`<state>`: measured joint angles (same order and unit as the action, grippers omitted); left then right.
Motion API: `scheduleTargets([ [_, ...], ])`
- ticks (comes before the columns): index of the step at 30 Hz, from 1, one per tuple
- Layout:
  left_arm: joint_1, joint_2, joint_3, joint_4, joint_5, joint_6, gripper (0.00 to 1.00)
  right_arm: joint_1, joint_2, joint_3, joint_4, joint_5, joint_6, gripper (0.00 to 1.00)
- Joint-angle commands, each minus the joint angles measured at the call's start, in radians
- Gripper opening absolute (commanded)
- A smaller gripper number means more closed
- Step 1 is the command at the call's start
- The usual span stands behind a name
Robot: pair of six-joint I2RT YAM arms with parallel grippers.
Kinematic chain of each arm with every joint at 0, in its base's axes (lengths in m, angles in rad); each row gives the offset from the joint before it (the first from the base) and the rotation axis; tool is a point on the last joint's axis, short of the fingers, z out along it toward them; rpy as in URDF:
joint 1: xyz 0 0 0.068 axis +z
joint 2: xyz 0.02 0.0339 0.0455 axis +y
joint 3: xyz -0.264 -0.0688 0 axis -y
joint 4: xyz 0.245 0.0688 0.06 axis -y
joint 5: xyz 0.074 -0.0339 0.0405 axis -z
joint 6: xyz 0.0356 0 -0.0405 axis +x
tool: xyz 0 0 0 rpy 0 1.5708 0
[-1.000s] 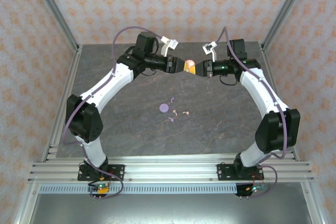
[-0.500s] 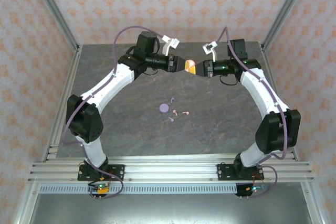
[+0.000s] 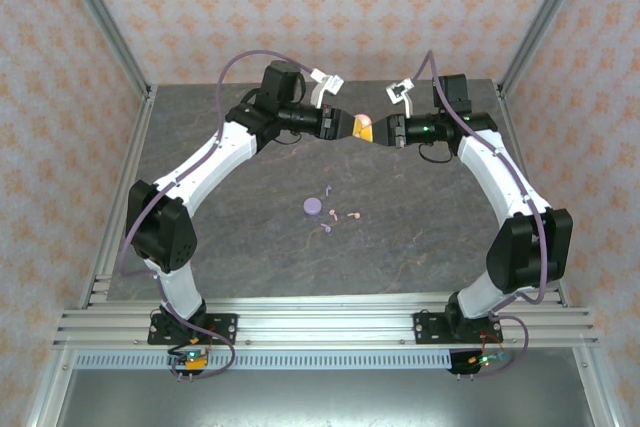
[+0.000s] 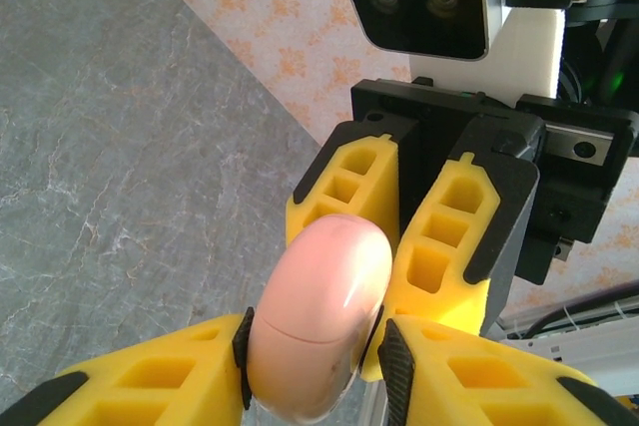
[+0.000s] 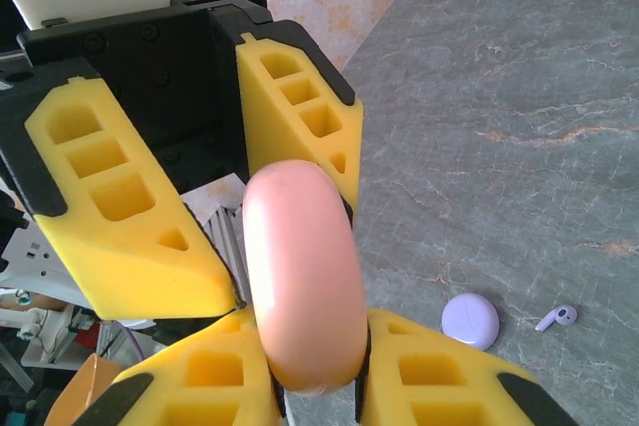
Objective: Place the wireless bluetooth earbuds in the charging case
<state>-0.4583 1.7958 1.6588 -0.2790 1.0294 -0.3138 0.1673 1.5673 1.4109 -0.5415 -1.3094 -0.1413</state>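
Pink case [image 5: 300,266]: it is hanging in the air well beyond the lavender case [image 3: 313,206] and a little to its right. Only the right claw is holding it, with the two claws meeting nose to nose. Its two halves are sitting together along a thin seam.

Left claw [image 4: 315,351]: it is pointing in from the lavender case's left-hand side and has its part-open jaws around the pink case, not yet gripping it. Its black pads are on opposite sides, and there is still a gap between the case and the right-hand pad.

Right claw [image 5: 318,371]: it is pointing in from the lavender case's right-hand side and is pinching the same pink case. Its jaws are closing tightly on the case's other end, and its yellow fingers are facing the left claw's.

Lavender case: it is lying flat on the grey marbled table [image 3: 420,237], looking closed.

Lavender earbuds: one [image 3: 327,190] is lying just beyond the lavender case, toward its right. The other [image 3: 325,228] is lying just nearer than it, also toward the right. Both are sitting apart from it.

Pink earbuds: the pair [image 3: 336,214] [image 3: 353,214] is lying side by side just to the right of the lavender case, loose on the table, well below and nearer than the held pink case.
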Motion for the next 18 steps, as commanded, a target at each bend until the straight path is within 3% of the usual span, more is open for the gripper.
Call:
scheduleTargets([
  [1, -0.023, -0.007, 0.022, -0.020, 0.068, 0.025, 0.41, 0.000, -0.026, 0.014, 0.034, -0.018, 0.002, 0.21],
  [7, -0.025, 0.000, 0.027, -0.026, 0.091, 0.030, 0.33, 0.000, -0.020, 0.024, 0.010, -0.029, -0.019, 0.21],
  [12, -0.025, 0.004, 0.039, -0.051, 0.086, 0.045, 0.12, 0.000, -0.019, 0.027, 0.003, -0.009, -0.017, 0.22],
  [18, -0.024, -0.001, 0.046, -0.075, 0.052, 0.062, 0.12, -0.003, -0.031, 0.018, -0.005, 0.016, -0.022, 0.29],
])
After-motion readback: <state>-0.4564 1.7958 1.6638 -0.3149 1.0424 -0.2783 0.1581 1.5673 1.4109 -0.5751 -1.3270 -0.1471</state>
